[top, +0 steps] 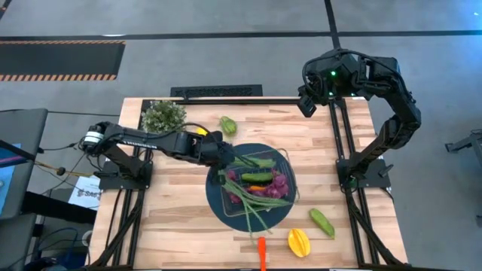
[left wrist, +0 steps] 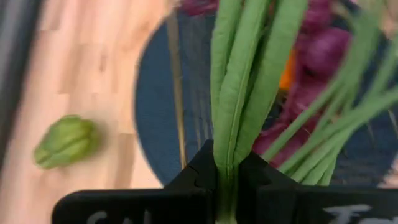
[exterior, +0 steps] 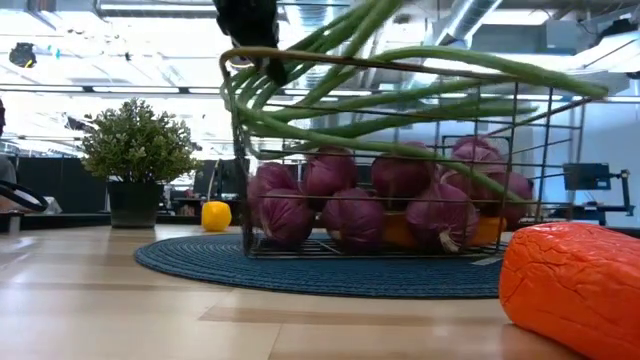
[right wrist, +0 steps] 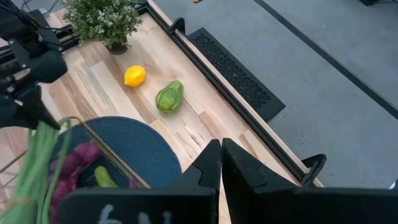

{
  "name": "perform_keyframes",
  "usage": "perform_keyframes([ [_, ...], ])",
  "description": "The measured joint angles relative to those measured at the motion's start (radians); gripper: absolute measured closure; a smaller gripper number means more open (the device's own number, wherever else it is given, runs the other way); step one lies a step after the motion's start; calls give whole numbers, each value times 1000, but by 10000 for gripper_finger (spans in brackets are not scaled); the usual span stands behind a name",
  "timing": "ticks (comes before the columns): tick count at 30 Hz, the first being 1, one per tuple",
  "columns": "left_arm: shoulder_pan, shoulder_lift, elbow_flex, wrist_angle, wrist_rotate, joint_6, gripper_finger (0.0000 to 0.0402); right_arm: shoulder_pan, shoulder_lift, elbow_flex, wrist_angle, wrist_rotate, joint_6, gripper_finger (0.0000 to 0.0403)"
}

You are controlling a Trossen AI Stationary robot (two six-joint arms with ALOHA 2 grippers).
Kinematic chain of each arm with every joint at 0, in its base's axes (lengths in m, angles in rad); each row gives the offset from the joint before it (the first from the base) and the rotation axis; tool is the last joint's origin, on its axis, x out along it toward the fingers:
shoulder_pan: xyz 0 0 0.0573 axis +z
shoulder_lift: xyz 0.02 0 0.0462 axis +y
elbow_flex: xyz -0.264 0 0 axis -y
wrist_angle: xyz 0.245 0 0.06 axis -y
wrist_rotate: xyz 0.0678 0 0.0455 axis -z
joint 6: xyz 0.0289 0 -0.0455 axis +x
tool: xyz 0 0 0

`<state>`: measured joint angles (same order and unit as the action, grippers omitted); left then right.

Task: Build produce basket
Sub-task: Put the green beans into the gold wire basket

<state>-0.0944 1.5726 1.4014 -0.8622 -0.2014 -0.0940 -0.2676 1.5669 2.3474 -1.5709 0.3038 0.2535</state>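
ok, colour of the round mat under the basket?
Dark blue mat, clearest in the right wrist view.

Leafy potted plant at table back-left corner; dark blue round mat mid-table.

The overhead camera looked straight down on the whole counter. The low one sat at counter level, right up close against the basket, facing across into the room. The left wrist camera peered past its own hand, pressed in tight over the blue mat. The right wrist camera hung high and far back, looking down over the counter's far edge. All four shared that mat and basket.
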Motion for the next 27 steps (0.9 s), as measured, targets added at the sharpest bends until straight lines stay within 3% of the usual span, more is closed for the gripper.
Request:
perform_keyframes([
  [5,-1,0,0,-13,60,29,401,0,0,0,0,0,0,368],
  [20,6,0,0,-16,58,41,401,0,0,0,0,0,9,368],
  [27,8,98,1,12,66,71,401,0,0,-1,0,0,10,368],
])
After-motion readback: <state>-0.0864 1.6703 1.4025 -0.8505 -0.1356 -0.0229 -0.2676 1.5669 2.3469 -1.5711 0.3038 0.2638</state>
